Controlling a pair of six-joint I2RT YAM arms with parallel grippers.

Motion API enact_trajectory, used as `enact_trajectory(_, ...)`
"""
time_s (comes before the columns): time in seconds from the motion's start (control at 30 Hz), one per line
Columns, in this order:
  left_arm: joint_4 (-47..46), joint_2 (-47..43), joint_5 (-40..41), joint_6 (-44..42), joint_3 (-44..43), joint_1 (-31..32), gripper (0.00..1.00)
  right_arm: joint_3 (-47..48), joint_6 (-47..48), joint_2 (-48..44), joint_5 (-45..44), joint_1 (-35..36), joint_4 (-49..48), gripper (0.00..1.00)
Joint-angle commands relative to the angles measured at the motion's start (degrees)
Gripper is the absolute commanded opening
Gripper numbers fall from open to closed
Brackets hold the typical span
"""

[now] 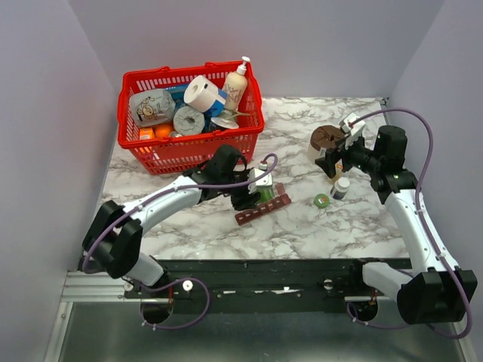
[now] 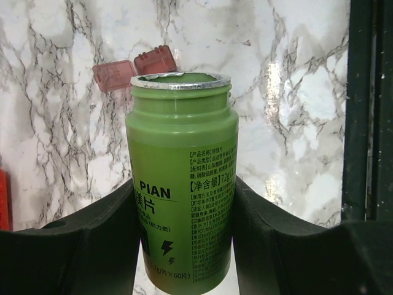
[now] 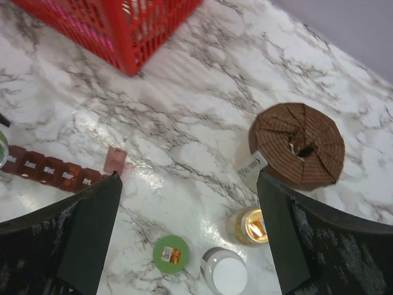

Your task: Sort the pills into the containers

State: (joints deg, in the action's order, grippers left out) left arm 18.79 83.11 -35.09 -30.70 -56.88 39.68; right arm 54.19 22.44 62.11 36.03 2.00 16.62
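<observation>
Back left: red mesh basket [image 1: 189, 121] on the marble table [image 1: 302, 234], packed with a toilet roll [image 1: 201, 92], a pump bottle [image 1: 237, 84] and other goods.

Left arm reaches in toward the middle. Left gripper [image 1: 255, 191] is clamped on a green pill bottle [image 2: 181, 178], one finger on each side of the body. Cap is off and the mouth has a torn foil ring around the rim. Can't see inside from the wrist view, so contents are unknown.

Pill-organizer strip [image 1: 263, 210], dark red-brown, lies on the marble mid-table, just in front of the left gripper and angled up to the right. The bottle is right at its upper edge; can't tell if it touches. In the left wrist view one open pinkish lid and the strip's end compartment show just beyond the bottle mouth. In the right wrist view the strip's right end has one lid open, and the other compartments in view look closed.

Right of the strip, apart from it: a green cap [image 3: 171, 254] lying flat with a foil patch on top. Next to it a white-capped bottle [image 3: 224, 270] stands upright, then a small yellow jar [image 3: 250, 225], open-topped and shiny inside. Behind those sits a brown pleated disc [image 3: 299, 144] with a white tag at its near edge.

Right gripper [image 3: 188, 178] is above the table near that cluster, fingers spread wide, nothing between them, touching nothing.
</observation>
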Motion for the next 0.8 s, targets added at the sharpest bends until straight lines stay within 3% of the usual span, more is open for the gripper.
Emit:
enact_trajectory(0.0, 4.06, 5.30, 3.89, -3.32, -5.77, 1.71, 0.00, 0.12, -3.01, 1.00, -7.82, -3.48, 0.08, 1.00)
enact_trajectory(0.57, 17.15, 22.88, 9.60, -3.67, -24.93, 4.61, 0.00, 0.12, -4.24, 2.58, -7.82, -6.57, 1.39, 1.00)
enact_trajectory(0.77, 20.41, 25.78, 12.59, -2.61, -27.92, 5.67, 0.00, 0.12, -4.24, 2.58, -8.17, -7.27, 1.66, 1.00)
